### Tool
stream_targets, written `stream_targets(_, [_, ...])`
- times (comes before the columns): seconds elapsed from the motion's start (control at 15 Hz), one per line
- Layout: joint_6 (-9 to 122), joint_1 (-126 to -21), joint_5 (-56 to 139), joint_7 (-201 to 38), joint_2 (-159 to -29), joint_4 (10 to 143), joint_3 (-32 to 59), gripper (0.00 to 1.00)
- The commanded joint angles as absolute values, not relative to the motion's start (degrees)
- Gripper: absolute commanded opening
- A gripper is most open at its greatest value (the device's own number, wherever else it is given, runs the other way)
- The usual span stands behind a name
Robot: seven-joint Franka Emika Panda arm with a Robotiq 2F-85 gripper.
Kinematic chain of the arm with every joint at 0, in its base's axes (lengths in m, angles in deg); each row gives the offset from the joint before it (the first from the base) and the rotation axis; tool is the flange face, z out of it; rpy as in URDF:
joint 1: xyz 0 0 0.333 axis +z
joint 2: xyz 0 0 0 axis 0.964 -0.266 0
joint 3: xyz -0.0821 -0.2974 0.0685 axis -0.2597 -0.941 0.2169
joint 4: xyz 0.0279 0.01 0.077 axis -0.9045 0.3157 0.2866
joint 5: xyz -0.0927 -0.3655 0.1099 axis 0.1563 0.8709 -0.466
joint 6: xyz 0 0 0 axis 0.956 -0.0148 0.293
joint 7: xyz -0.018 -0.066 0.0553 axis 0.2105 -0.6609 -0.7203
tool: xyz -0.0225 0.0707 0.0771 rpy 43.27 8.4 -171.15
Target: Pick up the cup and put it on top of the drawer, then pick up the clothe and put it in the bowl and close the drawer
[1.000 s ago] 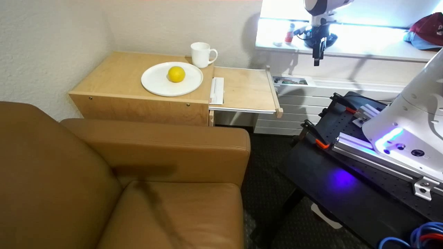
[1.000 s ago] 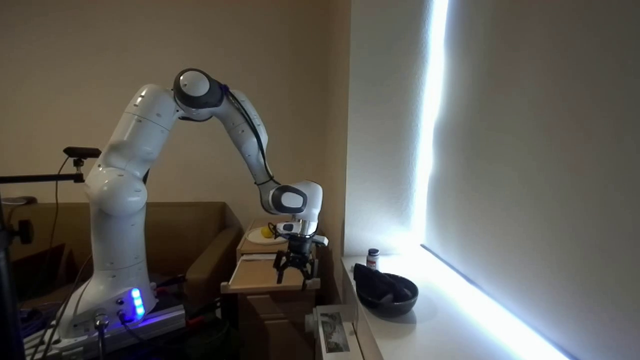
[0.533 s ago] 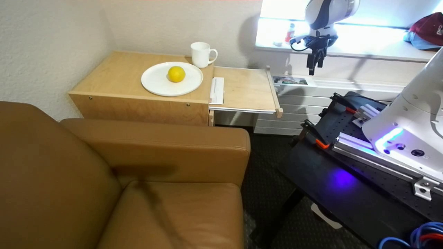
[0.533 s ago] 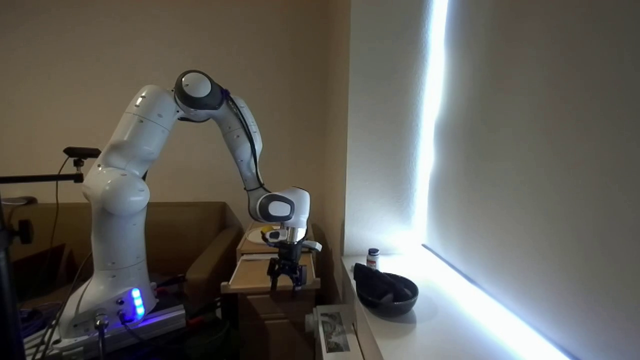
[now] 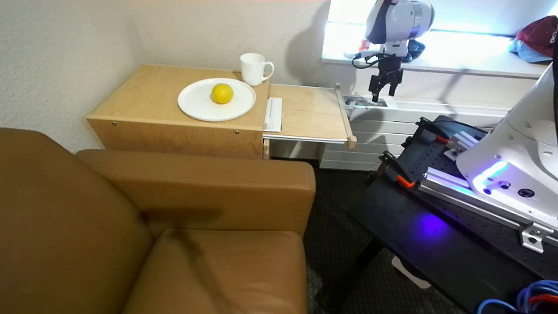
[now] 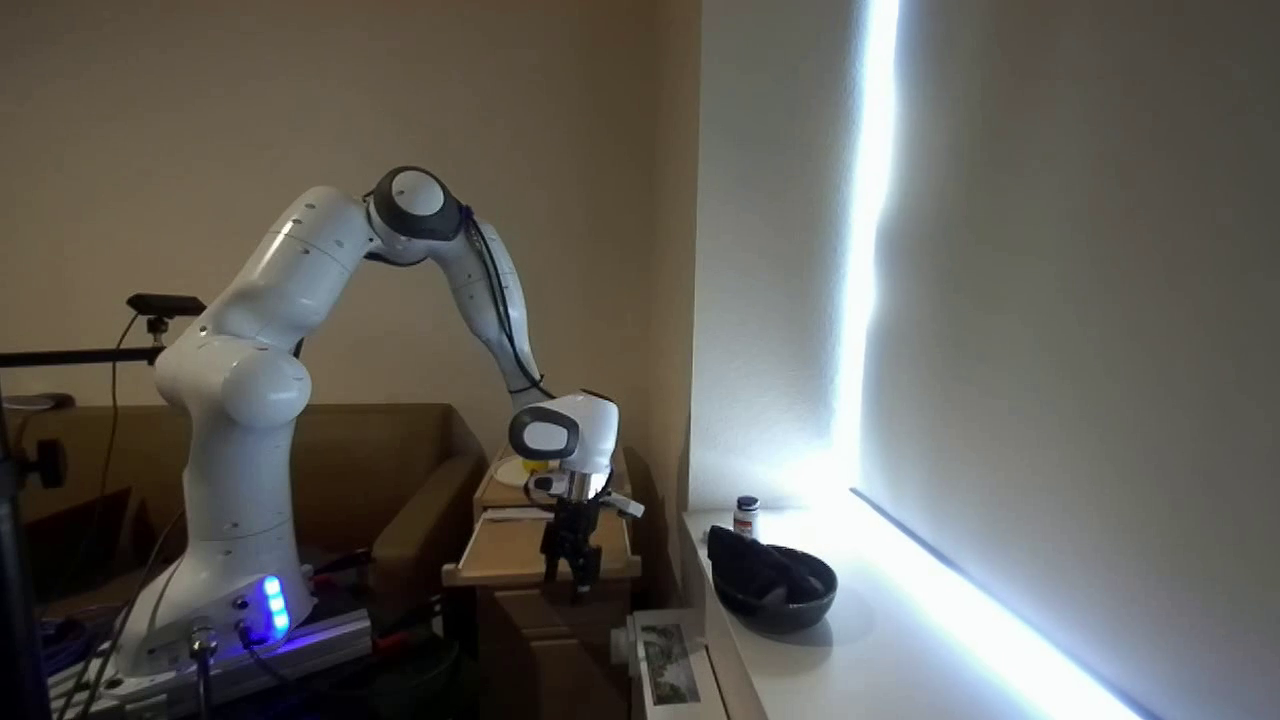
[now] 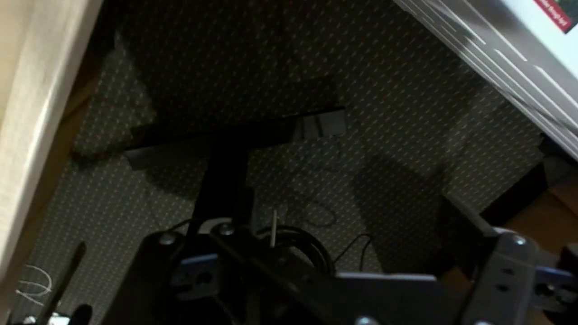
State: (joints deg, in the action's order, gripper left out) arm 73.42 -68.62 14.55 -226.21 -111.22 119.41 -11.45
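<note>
One white cup (image 5: 252, 69) stands on top of the wooden desk (image 5: 146, 93) in an exterior view, right by a white plate (image 5: 198, 104) with a round yellow thing (image 5: 222, 93) on it. The drawer (image 5: 314, 111) sticks out of the desk, and a flat white strip (image 5: 273, 114) lies in it. The robot arm (image 5: 403, 22) hangs well to the side of the cup, and its jaws point down and are spread apart. In an exterior view, a dark cloth (image 6: 755, 567) sits in the black bowl (image 6: 800, 615), with one end poking up over the rim. The bowl is on the white window ledge (image 6: 880, 670), near a little bottle (image 6: 746, 520). The wrist view shows the jaws wide apart over the dotted floor (image 7: 406, 113), with a pale wooden edge (image 7: 45, 104) on the left
</note>
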Motion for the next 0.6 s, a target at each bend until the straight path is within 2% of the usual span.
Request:
stream_targets(0.0, [76.56, -60.42, -1.48, -226.20, -120.61, 115.35, -15.08, 1.00])
stream_targets(0.13, [74.42, -56.83, -8.05, -226.17, -125.26, 112.84, -15.82, 1.00])
stream_targets(0.27, [74.59, -58.13, -5.78, -226.22, -122.37, 114.84, -14.62, 1.00])
stream_targets(0.53, [74.12, -56.11, -7.41, -226.46, -126.26, 112.64, -14.66, 1.00])
